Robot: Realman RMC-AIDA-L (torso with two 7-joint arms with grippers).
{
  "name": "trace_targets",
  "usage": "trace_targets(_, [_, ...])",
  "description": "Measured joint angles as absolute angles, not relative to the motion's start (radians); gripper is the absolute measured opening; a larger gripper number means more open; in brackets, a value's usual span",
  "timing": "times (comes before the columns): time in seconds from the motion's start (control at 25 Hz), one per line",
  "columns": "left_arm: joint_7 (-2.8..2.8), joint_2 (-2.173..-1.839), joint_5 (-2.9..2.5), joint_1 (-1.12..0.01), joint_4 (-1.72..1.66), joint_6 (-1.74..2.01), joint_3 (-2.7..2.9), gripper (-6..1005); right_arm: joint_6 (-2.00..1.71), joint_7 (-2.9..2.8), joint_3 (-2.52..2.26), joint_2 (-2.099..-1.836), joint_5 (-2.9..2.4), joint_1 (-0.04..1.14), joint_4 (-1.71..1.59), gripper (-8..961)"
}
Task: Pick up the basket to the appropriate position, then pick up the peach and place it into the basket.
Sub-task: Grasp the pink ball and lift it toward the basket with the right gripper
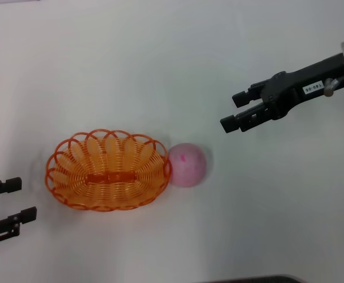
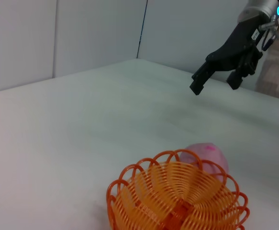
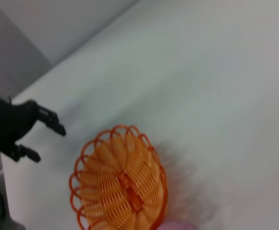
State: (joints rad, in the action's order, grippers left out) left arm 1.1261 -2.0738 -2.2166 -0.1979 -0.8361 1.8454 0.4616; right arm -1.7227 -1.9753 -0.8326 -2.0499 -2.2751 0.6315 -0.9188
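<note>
**Basket and peach side by side on the table; both grippers apart from them**

We note the white table (image 1: 160, 59) as the largest item; on it sits the basket (image 1: 108, 170), upright and holding nothing; the peach (image 1: 187, 164) rests on the table just beside the basket's rim on the robot's right, touching or nearly touching it. We see the right gripper (image 1: 234, 111) raised in the air, well apart from the peach, on its far right side, fingers spread with nothing between them. The left gripper (image 1: 15, 200) sits low near the basket's left end, fingers likewise parted and holding nothing.
</note>
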Motion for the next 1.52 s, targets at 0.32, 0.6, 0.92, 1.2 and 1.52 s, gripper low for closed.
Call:
trace_targets(0.32, [1.126, -2.074, -2.218, -0.201, -0.836, 1.845, 0.462, 643, -1.747, -1.976, -0.864, -2.071, -2.420, 0.724, -0.960, 945])
trace_targets(0.6, [1.126, -2.071, -2.218, -0.203, -0.837, 1.845, 0.462, 643, -1.760, -1.996, -0.918, -2.090, -2.501, 0.805, -0.986, 944])
trace_targets(0.92, [1.131, -2.066, -2.218, -0.203, -0.848, 1.847, 0.462, 643, -1.763, -2.034, -1.061, -2.102, -2.510, 0.850, -1.020, 944])
trace_targets(1.2, [1.133, -2.067, -2.215, -0.203, -0.848, 1.848, 0.461, 642, -1.754, -2.047, -1.155, -2.109, -2.518, 0.858, -1.039, 943])
trace_targets(1.52, [1.133, -2.067, -2.210, -0.199, -0.850, 1.849, 0.450, 642, -1.697, -2.047, -1.257, -2.111, -2.496, 0.850, -1.038, 943])
